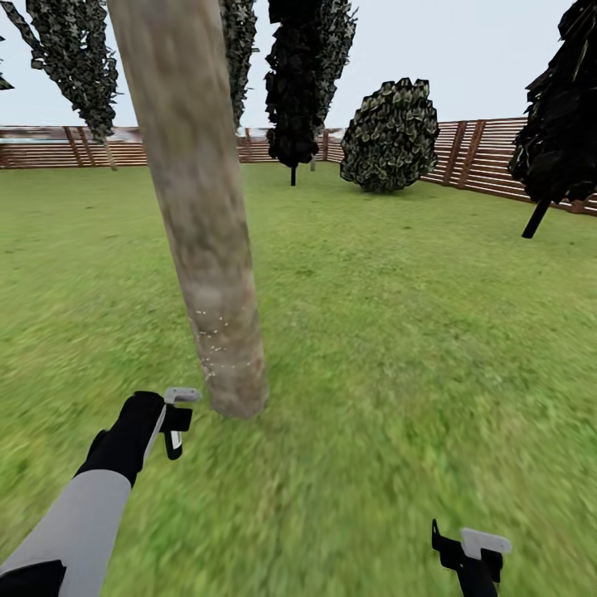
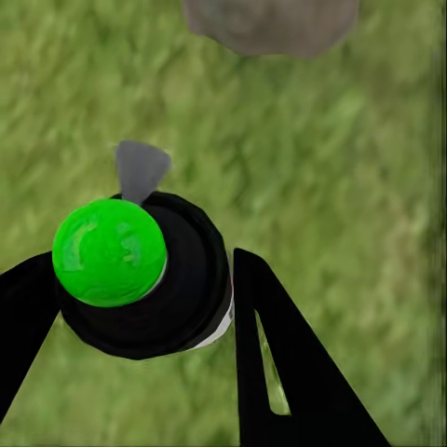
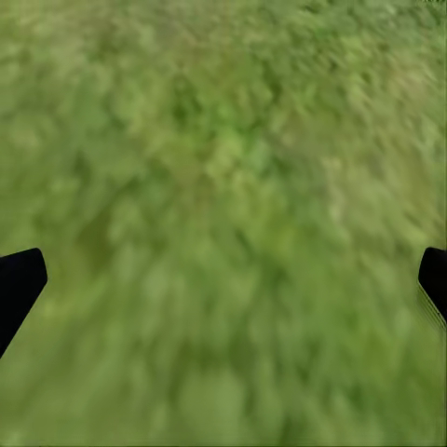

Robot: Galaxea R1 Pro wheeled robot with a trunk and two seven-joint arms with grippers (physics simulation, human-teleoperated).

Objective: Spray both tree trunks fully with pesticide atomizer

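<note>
Green lawn (image 1: pixel 398 348) runs out to a brown slatted fence (image 1: pixel 489 157) under a pale sky, as I read it from the head view. One mottled grey-tan tree trunk (image 1: pixel 203 215) rises close ahead, slightly tilted, its base planted in the grass. Fine whitish specks of pesticide (image 1: pixel 217 344) dot the lower bark. Beyond it stand a near-black narrow tree (image 1: pixel 298 83), a round dark bush (image 1: pixel 390 137) and another dark tree at the right edge (image 1: pixel 560 116). My left gripper (image 1: pixel 176 423) hangs low just left of the trunk base, close to it; from here I can't make out what it holds. My right gripper (image 1: pixel 468 551) sits at the bottom right, over bare grass, well apart from the trunk.

Left wrist view: the jaws pinch the pesticide atomizer (image 2: pixel 154 279) between the two black fingers (image 2: pixel 279 372). It reads as a dark round body seen from above, with a bright green cap here and a small grey nozzle pointing toward the trunk base (image 2: pixel 270 23) across the grass.

Right wrist view: blurred grass, with the black fingertips (image 3: pixel 19 284) at opposite edges of the picture, so these jaws are spread wide with nothing between them.
</note>
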